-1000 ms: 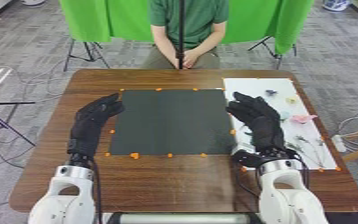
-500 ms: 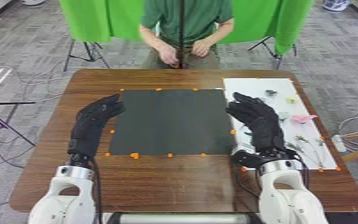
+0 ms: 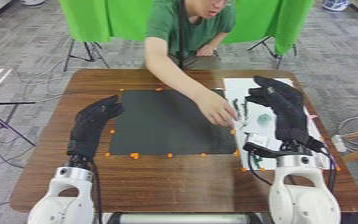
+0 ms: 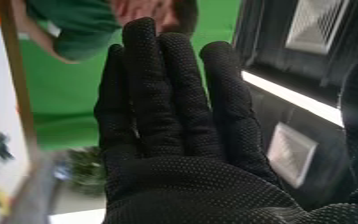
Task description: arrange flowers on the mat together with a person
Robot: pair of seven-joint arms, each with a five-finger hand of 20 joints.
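Flowers on white sheet beside mat, probably for short transfers; right hand over sheet, wide; left hand slightly open, aside; person's hand near mat's edge.

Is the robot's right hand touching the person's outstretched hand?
Apart. The head view shows a strip of white sheet between the right hand and the person's hand.
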